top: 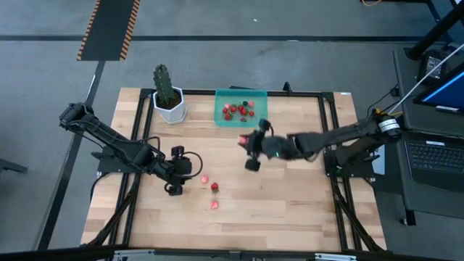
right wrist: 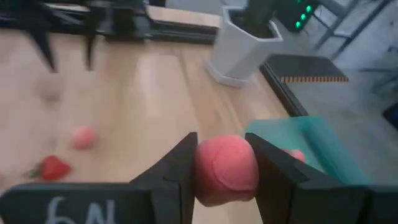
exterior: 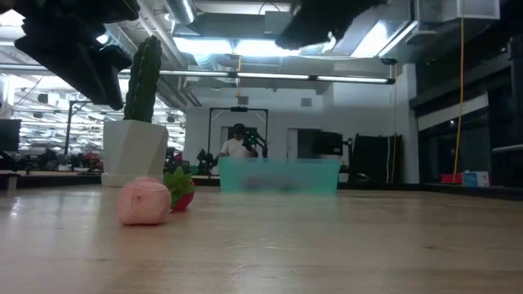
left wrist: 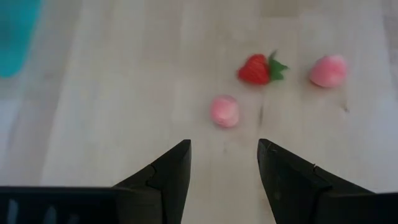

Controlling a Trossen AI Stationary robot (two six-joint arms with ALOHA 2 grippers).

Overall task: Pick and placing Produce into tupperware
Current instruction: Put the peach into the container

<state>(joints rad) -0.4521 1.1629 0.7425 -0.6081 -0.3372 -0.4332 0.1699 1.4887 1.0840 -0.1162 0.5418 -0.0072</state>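
A pink berry (right wrist: 226, 169) is being held clamped in the right gripper (top: 244, 142) just short of the teal container (top: 240, 107) for dropping in, while the left gripper (left wrist: 224, 163) is being held wide above three berries (top: 211, 190) on the bench (top: 290, 210).

cactus (top: 164, 82) | white pot (top: 171, 109) | wooden table (top: 290, 210) | laptop (top: 433, 156)

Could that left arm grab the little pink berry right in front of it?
Probably yes: the left end effector is open, the pink berry lies on bare wood just ahead of it, and nothing stands between them.
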